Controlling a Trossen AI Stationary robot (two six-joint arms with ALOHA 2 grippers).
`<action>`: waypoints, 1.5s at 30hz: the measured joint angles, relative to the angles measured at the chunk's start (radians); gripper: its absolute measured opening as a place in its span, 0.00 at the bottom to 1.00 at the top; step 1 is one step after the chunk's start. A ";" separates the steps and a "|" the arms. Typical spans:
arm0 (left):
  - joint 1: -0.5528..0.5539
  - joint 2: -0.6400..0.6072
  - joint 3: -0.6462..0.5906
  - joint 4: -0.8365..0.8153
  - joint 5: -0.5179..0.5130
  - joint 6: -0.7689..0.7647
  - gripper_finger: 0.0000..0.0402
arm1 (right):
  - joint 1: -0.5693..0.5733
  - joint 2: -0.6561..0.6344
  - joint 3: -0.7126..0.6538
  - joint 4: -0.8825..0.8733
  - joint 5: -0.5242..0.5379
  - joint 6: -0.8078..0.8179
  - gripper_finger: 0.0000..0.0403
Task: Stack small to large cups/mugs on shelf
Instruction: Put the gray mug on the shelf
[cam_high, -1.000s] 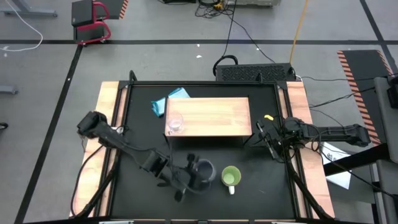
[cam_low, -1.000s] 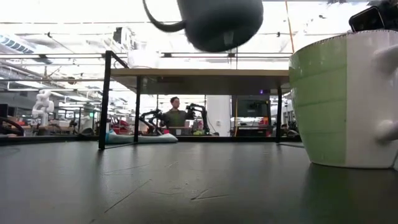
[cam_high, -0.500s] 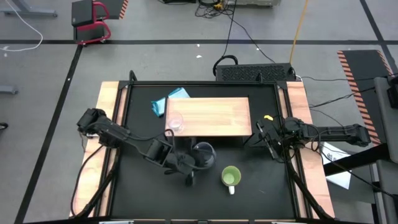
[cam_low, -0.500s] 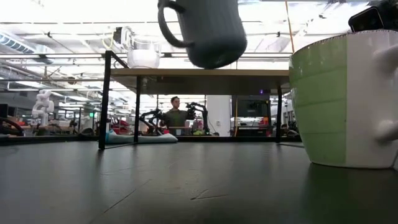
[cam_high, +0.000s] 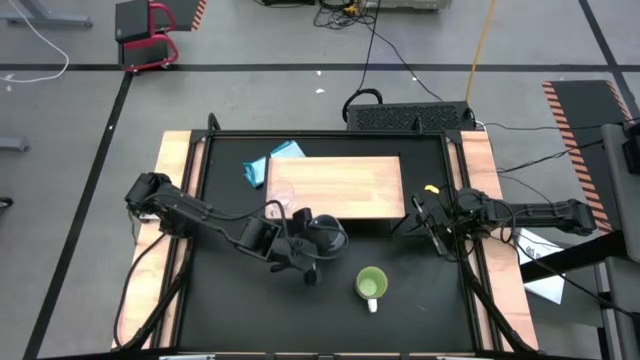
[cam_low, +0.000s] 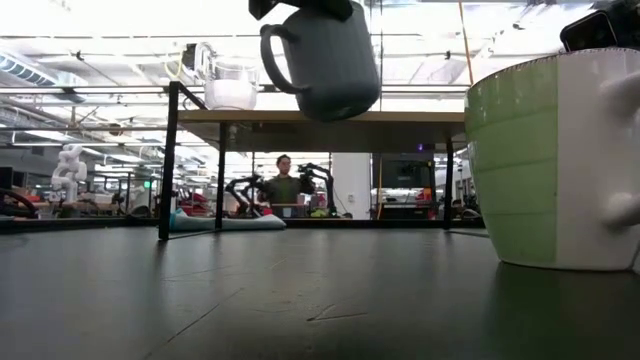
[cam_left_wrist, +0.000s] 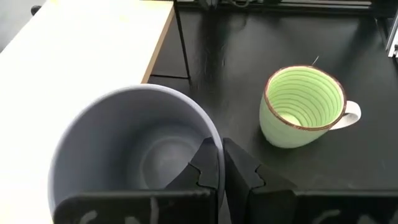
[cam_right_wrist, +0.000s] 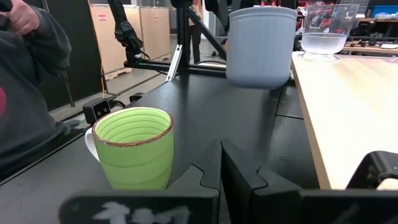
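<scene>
My left gripper (cam_high: 312, 240) is shut on the grey-blue mug (cam_high: 328, 236), which hangs in the air just in front of the shelf's (cam_high: 345, 187) near edge. In the low view the mug (cam_low: 322, 55) shows high above the table, its handle to the left. The clear glass cup (cam_high: 280, 194) stands on its base on the shelf's left end. The green mug (cam_high: 371, 284) with the white handle stands on its base on the black table, nearer than the shelf. My right gripper (cam_high: 437, 226) waits shut at the table's right side. My left gripper holds the grey-blue mug by its rim (cam_left_wrist: 210, 134), with one finger (cam_left_wrist: 200, 163) inside the mug and the other finger (cam_left_wrist: 244, 169) outside the wall. The fingers slant down from the table's left. The mug is lifted clear and sits nearly upright, mouth up.
A blue cloth (cam_high: 268, 166) lies at the shelf's far left corner, and a small yellow thing (cam_high: 430, 188) lies to the right of the shelf. A person (cam_right_wrist: 25, 93) stands beyond the table in the right wrist view. Bare black table (cam_high: 230, 300) lies left of the green mug.
My left gripper has carried the grey-blue mug toward the table's far edge, up to the shelf's near edge, staying shut on it. The mug has swung from tipped to nearly upright, and its handle still shows in the low view.
</scene>
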 joint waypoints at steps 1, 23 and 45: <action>-0.002 0.000 0.000 -0.003 0.000 0.000 0.02 | 0.000 0.000 0.000 0.000 0.000 0.000 0.00; 0.004 -0.008 0.201 -0.155 -0.130 0.000 0.01 | 0.000 0.000 0.000 0.001 0.000 0.000 0.00; 0.126 -0.008 0.275 -0.293 -0.077 -0.072 0.01 | 0.000 0.000 0.000 0.000 0.000 0.001 0.00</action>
